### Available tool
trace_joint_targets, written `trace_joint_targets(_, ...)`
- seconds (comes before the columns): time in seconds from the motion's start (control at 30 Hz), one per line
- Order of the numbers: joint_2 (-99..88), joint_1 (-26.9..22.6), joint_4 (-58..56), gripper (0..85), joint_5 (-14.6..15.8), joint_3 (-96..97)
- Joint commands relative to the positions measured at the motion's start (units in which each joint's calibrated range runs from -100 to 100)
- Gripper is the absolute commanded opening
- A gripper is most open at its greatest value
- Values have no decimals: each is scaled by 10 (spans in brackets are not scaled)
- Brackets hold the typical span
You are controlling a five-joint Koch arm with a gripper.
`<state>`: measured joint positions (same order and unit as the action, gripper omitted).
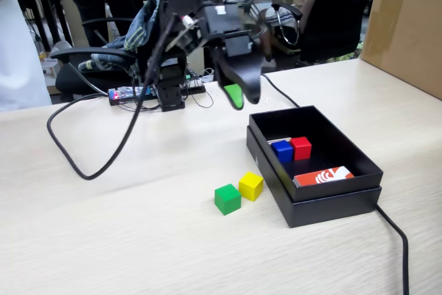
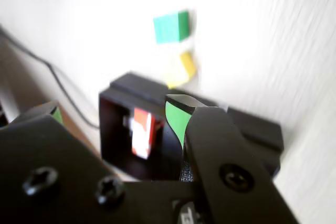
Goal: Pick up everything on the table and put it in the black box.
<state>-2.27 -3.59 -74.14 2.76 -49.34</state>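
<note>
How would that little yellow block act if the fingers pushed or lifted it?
The yellow block looks like a stiff, flat-sided cube, so it would probably slide, not roll. It sits close beside the green block, so a push might shove that too. Its small size suggests it is light and easy to lift.

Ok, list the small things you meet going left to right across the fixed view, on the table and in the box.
Green cube → yellow cube → blue cube → red cube → red-and-white card. The first two sit on the table; the rest lie inside the black box.
</note>
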Motion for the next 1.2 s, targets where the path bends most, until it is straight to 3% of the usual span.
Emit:
trace_joint_targets(0.0,50,20,3,418,-24,-46)
trace_joint_targets(0.3,273,22,4,430,-29,-124)
trace_joint_targets(0.73,439,20,4,420,-22,-192)
trace_joint_targets(0.83,441,22,2,190,-15,-191)
trace_joint_targets(0.9,435,24,2,112,-14,-191)
trace_joint_targets(0.97,419,25,-4,66,-14,-189)
trace_joint_targets(1.17,205,19,-32,68,-9,-118)
